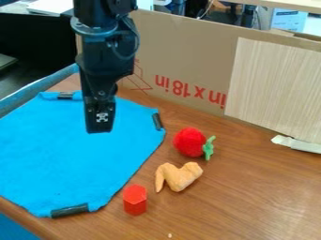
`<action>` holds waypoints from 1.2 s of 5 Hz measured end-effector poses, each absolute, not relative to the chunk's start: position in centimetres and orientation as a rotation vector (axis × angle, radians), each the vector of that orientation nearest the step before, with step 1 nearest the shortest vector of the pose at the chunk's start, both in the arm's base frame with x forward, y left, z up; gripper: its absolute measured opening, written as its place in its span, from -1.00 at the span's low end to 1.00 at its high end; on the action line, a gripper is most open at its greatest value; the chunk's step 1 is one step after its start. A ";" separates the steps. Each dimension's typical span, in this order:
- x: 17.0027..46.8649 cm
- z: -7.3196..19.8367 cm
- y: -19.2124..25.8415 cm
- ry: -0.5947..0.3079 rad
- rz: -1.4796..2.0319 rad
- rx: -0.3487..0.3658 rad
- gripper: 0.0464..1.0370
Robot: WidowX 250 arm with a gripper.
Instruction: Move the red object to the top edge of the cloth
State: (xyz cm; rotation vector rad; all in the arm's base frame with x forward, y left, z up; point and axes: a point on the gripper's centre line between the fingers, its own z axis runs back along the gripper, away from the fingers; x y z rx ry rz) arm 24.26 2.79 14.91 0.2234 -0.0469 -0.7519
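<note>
My black gripper hangs over the upper part of the blue cloth, pointing down. The cloth lies spread on the left of the table, with black clips on its edges. A red hexagonal block stands upright on the wood just right of the cloth's lower right edge. Farther up, a red plush strawberry with a green stem lies to the right of the cloth. Both red things are apart from the gripper.
A tan toy chicken wing lies between the red block and the strawberry. Behind the table stands a cardboard wall with a light wood-patterned panel. A white strip is at the right edge.
</note>
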 end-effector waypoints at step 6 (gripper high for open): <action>34.9 7.4 0.0 -0.176 -0.937 0.146 0.93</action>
